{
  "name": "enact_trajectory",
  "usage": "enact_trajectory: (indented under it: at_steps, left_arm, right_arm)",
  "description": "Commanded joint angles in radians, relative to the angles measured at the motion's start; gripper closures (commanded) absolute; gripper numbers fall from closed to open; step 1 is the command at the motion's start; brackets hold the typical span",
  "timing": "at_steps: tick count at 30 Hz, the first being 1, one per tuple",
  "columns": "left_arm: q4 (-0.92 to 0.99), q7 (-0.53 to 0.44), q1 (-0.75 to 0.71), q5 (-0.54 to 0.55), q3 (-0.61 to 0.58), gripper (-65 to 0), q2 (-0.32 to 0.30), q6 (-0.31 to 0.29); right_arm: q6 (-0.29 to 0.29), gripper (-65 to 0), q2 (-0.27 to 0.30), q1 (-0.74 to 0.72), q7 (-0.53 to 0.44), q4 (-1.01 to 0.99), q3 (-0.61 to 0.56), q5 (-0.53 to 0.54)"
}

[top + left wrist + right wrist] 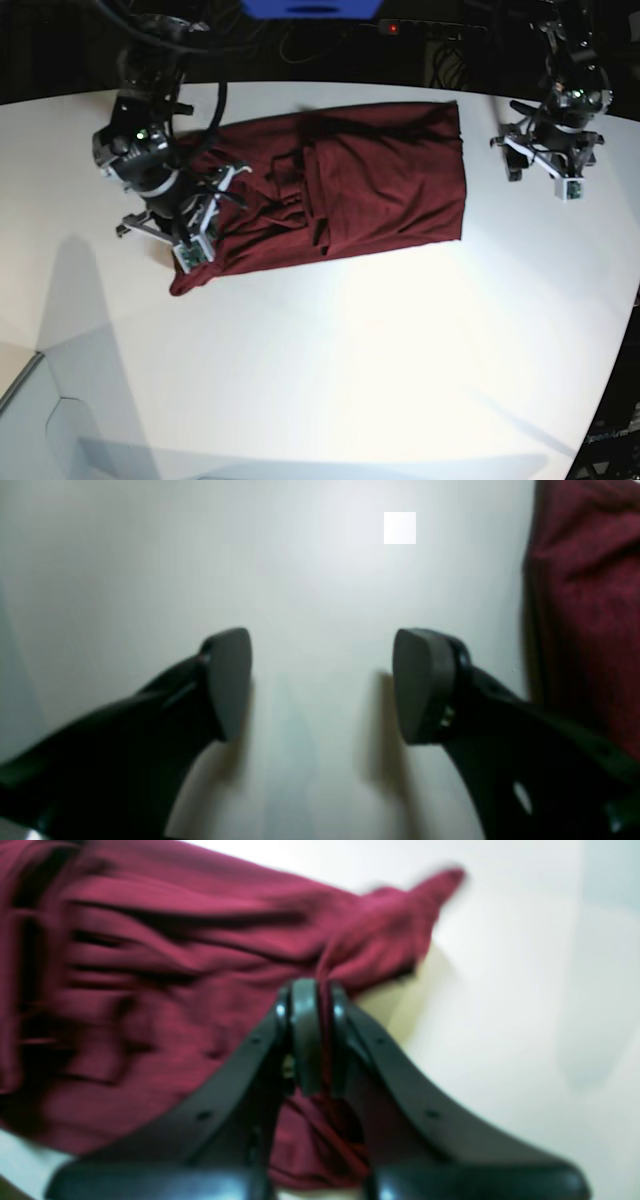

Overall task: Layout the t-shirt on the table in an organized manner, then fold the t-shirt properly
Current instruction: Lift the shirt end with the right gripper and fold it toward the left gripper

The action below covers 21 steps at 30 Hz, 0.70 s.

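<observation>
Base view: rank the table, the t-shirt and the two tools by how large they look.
1. Table, by far.
2. T-shirt.
3. Right tool, then left tool: the right looks larger, though it is partly hidden against the cloth.

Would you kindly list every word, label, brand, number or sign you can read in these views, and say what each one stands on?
None can be read in any view.
t-shirt: plain maroon, no print or tag showing.
table: bare white, unmarked.
left gripper and right gripper: black, no lettering visible.
Small green parts on the wrists in the base view: too small to read.
</observation>
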<state>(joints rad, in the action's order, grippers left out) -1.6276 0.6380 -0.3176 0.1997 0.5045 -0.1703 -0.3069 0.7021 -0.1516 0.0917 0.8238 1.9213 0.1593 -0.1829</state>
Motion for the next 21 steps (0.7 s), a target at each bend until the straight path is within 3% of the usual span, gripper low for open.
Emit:
enact_trajectory:
  at_steps: [1, 14, 21]
  left_arm:
    - [-0.033, -0.019, 0.005, 0.005, 0.006, -43.1, -0.008, 0.002]
    - [-0.086, -0.017, -0.015, 0.007, 0.007, -43.1, -0.001, 0.012]
    - [-0.104, -0.017, -0.019, 0.004, 0.007, -43.1, 0.076, 0.012]
  right_arm:
    - [-0.004, 0.0, -0.005, 0.004, -0.027, 0.033, -0.046, 0.02]
    - [-0.004, 0.0, -0.005, 0.023, -0.027, 0.073, -0.475, 0.016]
    - [-0.004, 0.0, -0.005, -0.045, -0.028, -0.013, -0.668, 0.015]
